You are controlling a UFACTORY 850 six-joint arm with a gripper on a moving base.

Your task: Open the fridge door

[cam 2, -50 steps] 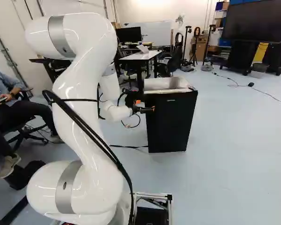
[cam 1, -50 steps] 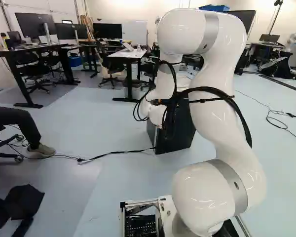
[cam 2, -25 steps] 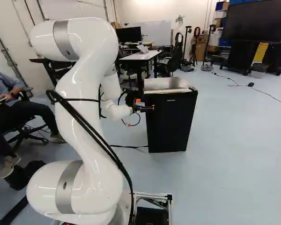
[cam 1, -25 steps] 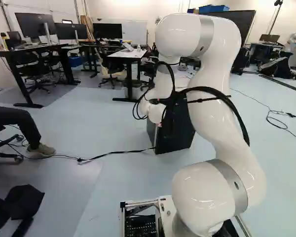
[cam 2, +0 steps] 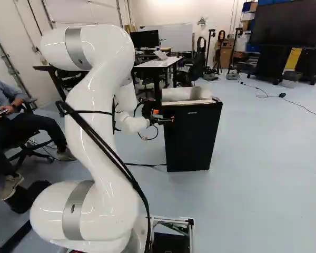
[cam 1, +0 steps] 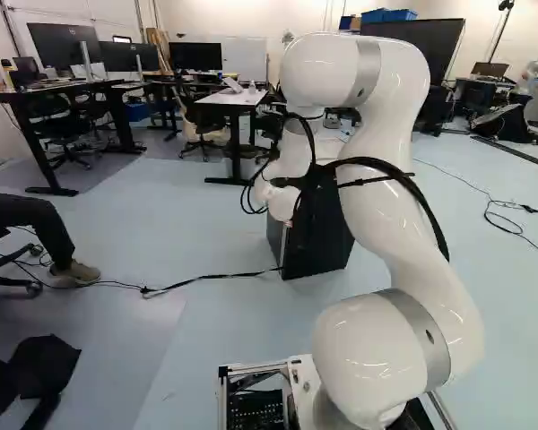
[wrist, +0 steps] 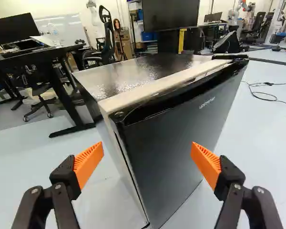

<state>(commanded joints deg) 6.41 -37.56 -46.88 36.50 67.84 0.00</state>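
Floor (cam 2: 263,158): pale blue, smooth, faint sheen; greyer section at the left of the left base view. Walls (cam 2: 221,13): white. Whiteboard (cam 2: 176,37): one, toward the back. Desks (cam 1: 36,93): dark, bearing monitors (cam 1: 54,45), at the left of the left base view. Table (cam 1: 236,97): white top, black legs. Office chairs (cam 1: 197,112): black, several. Large screen (cam 2: 287,26): black, right of the right base view; yellow panel (cam 2: 293,58) below. Cable (cam 2: 305,106): black, loose on the floor.
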